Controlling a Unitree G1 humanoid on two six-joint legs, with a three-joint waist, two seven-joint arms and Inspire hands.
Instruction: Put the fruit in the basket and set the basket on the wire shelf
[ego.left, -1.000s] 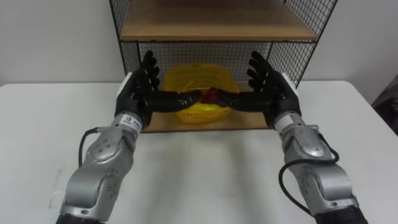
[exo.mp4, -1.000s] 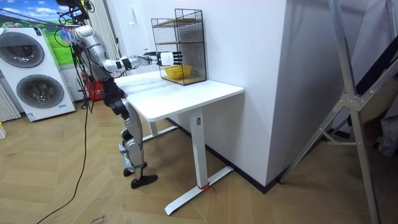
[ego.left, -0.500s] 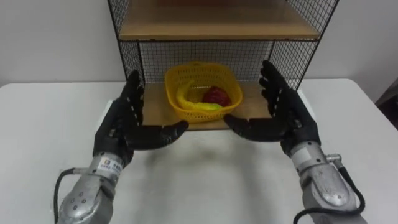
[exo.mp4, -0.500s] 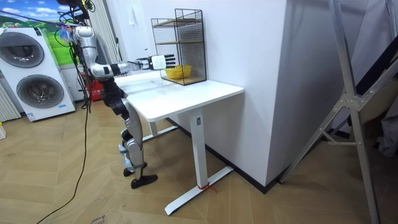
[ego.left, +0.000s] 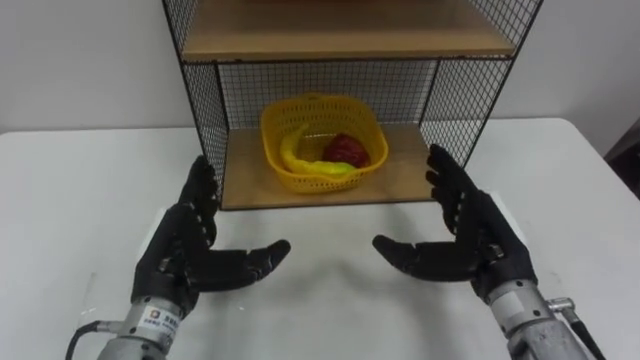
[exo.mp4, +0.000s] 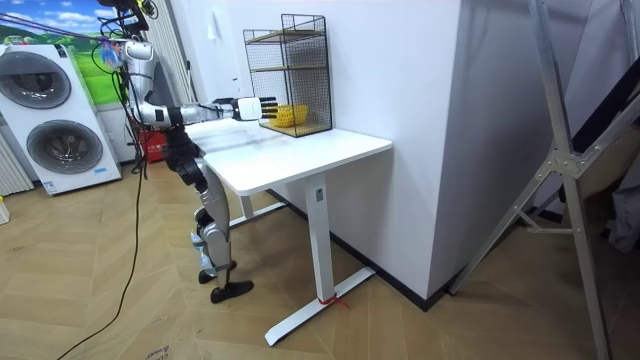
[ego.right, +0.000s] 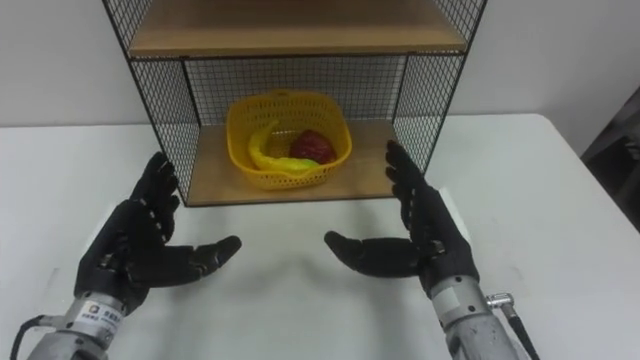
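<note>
Fingers (ego.left: 200, 195) spread, left hand (ego.left: 180, 255) and right hand (ego.left: 480, 245) hover short of the wire shelf (ego.left: 420, 160) edge; basket (ego.left: 320, 99) inside.

The wire shelf (ego.left: 205, 125) is cut off at the top edge.

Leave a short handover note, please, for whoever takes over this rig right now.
Left hand: open and empty, above the white table in front of the wire shelf.
Right hand: open and empty, level with the left hand, apart from the shelf.
Yellow basket: upright on the shelf's lower board, holding a banana and a red fruit.
Done: fruit in the basket, basket on the shelf.
Left: apparently nothing.
</note>
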